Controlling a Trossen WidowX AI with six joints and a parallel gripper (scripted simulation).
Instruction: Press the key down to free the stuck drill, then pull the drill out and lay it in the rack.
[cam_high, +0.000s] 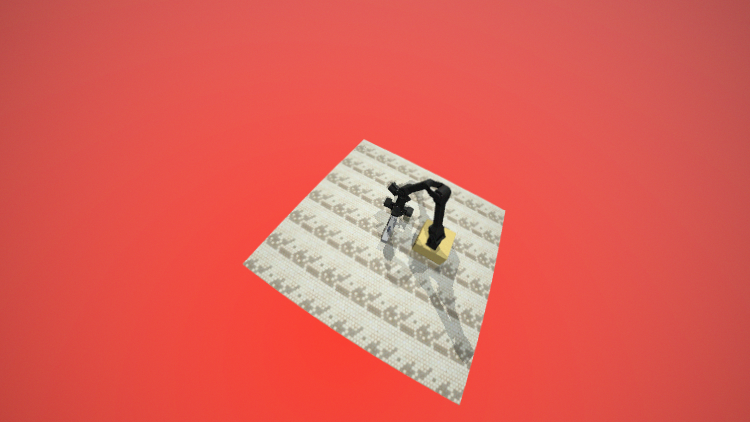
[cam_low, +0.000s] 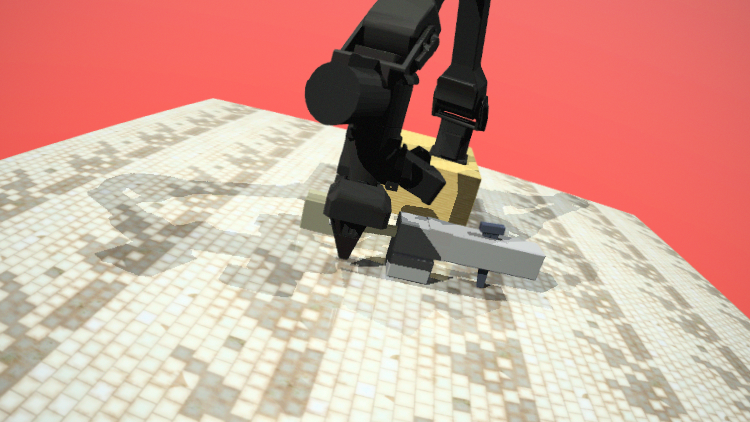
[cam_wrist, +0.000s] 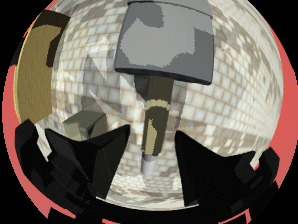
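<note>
The grey machine body (cam_high: 385, 238) (cam_low: 472, 246) (cam_wrist: 165, 42) stands on the tiled mat. The dark blue key (cam_low: 491, 228) sticks out above its long arm, with a stem below. The olive-yellow drill (cam_low: 386, 229) (cam_wrist: 152, 127) sticks out of the body's near end in the wrist view and has a grey tip. My gripper (cam_low: 344, 257) (cam_wrist: 153, 131) is partly open, one finger on each side of the drill, with gaps between fingers and drill. An olive block (cam_low: 314, 214) (cam_wrist: 80, 125), perhaps the rack, stands beside the gripper, partly hidden by it.
The yellow wooden base block (cam_high: 434, 246) (cam_low: 464, 194) (cam_wrist: 35, 70) carries the arm and stands behind the grey body in the exterior view. The tiled mat (cam_high: 335, 293) (cam_low: 236, 356) ends at a red surround.
</note>
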